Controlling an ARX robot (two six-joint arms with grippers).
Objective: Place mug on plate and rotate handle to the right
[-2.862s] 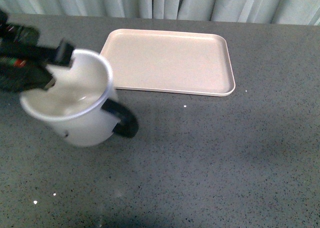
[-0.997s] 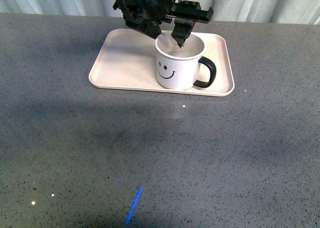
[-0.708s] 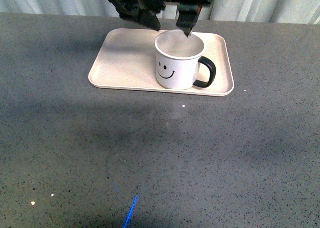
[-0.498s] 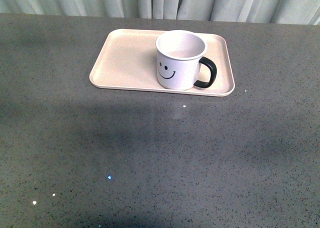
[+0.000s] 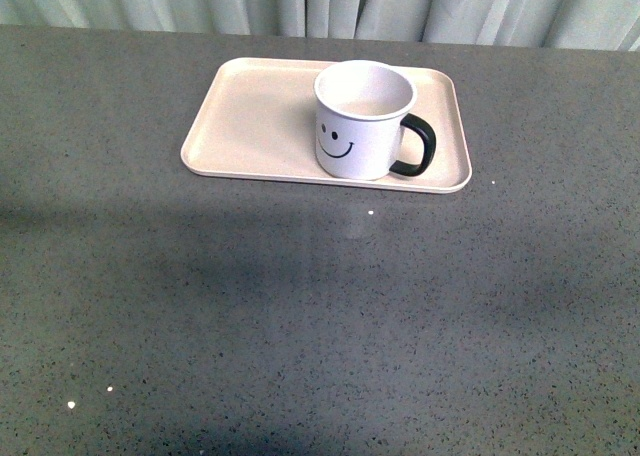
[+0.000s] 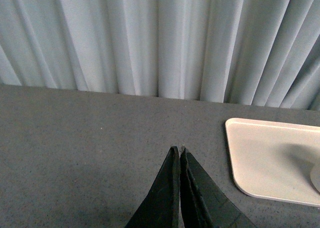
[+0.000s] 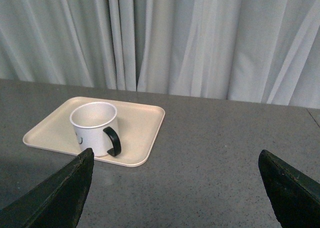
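White mug (image 5: pixel 362 126), front view: upright on plate (image 5: pixel 260 116), toward the plate's 3 o'clock end, smiley facing the camera.
Front view, handle (image 5: pixel 420 144): points to 3 o'clock; judged, both task conditions are met.
Front view, handling of mug (judgement): rigid, glossy, probably slippery and prone to chipping; empty, moderate weight.
Front view, hold point (judgement): one finger inside the rim and one outside, at 9 o'clock, opposite the handle; alternatively pinch the loop to turn it.
Front view, handling of plate (judgement): light, low-rimmed, likely to slide on table (image 5: pixel 300 306) if the mug is pushed sideways.
Left wrist view, left gripper (image 6: pixel 179 150): jaws closed tip to tip, holding nothing; plate corner visible, well apart.
Right wrist view, right gripper (image 7: pixel 175 153): jaws spread wide, empty; mug on plate lies well ahead, clear of both fingers.
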